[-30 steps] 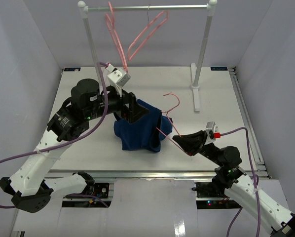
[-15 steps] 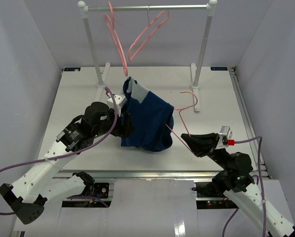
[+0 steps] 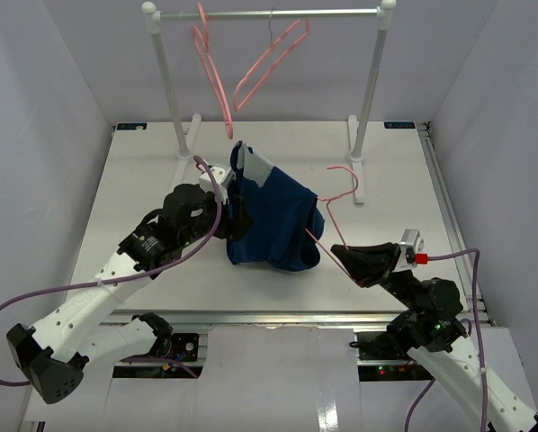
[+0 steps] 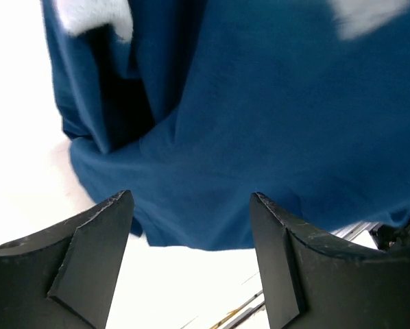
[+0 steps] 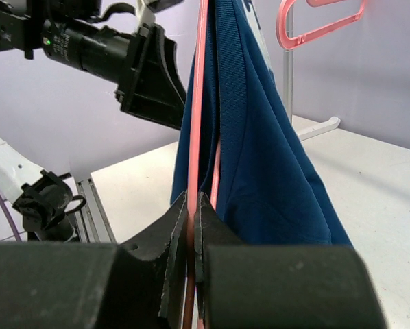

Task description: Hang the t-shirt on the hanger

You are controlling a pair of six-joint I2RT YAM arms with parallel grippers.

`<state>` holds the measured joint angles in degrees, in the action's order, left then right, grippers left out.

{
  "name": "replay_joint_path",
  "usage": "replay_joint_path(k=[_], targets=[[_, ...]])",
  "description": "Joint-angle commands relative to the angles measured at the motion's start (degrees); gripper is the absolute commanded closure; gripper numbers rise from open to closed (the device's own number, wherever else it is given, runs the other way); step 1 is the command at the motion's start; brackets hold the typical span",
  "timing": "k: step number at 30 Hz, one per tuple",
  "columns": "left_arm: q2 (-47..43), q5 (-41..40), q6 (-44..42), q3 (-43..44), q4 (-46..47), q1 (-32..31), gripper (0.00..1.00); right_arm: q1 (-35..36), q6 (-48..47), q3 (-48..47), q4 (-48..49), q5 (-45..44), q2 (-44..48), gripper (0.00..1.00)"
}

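My right gripper [image 5: 193, 200] is pressed tight on the thin pink rod of the hanger [image 5: 199, 103], holding it tilted above the smooth white table [image 3: 143, 180], and the curved hook sticks out beside the cloth. The t-shirt [image 3: 282, 216], soft navy fabric with a pale patch near its top, hangs from that hanger in loose, creased folds. My left gripper [image 4: 191, 199] stands spread, its blunt black fingers just short of the cloth and gripping nothing.

t-shirt [image 3: 273, 220] on hanger [image 5: 197, 103], middle of table [image 3: 143, 180] | left gripper [image 3: 237, 213] just left of it | right gripper [image 3: 341, 255] at its right | rack [image 3: 373, 81] behind, 2 hangers [image 3: 217, 81] on rail [image 3: 332, 13]
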<state>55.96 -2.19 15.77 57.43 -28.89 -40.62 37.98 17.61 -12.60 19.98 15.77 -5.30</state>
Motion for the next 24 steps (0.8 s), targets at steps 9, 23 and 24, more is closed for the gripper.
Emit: replay_joint_path(k=[9,23,24], targets=[[5.74,1.72,6.96,-2.02,4.80,0.02,0.82,0.08,0.73,-2.78,7.96,-1.41,-0.03,0.92],[0.53,-9.18,7.49,21.50,-10.97,0.05,1.00,0.13,-1.05,-0.22,3.08,2.47,-1.33,0.92],[1.37,-9.84,7.19,24.35,-12.11,0.02,1.00,0.17,-0.79,0.29,3.94,3.23,-0.94,0.92]])
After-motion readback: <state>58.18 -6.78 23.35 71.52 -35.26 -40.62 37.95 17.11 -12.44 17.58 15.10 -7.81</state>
